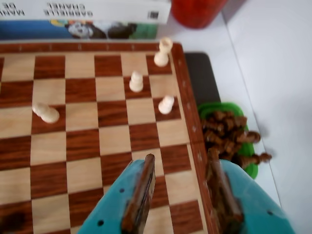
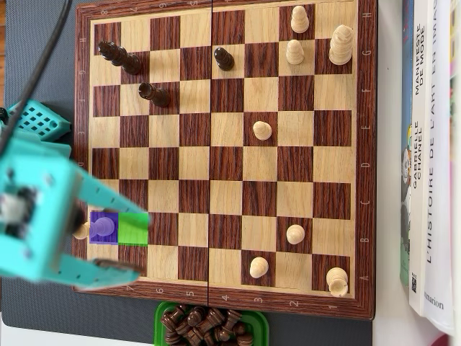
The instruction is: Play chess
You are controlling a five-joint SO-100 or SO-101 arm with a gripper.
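The teal jaws (image 2: 137, 241) stand a little apart and grip nothing; in the overhead view they straddle the edge of the chessboard (image 2: 364, 158) at its lower left, with a light pawn (image 2: 104, 226) lying between them on a square tinted purple, next to a square tinted green (image 2: 133, 229). Neither finger touches that pawn, though the arm's body hides part of it. In the wrist view the fingers (image 1: 139, 195) rise from the bottom edge, blurred and cut off, one over the board and the other over its right border. Beyond them stand three light pieces, a rook (image 1: 163, 51) in the far corner and two pawns (image 1: 136, 81) nearer, while another pawn (image 1: 45, 112) stands upright to the left. A green tray (image 2: 160, 328) of dark captured pieces (image 1: 229, 136) sits just beside the board's border, partly cut off in both views. Books (image 2: 432, 144) lie beside the board on the bench, and a red object (image 1: 197, 12) at the wrist view's top is too cropped to identify.
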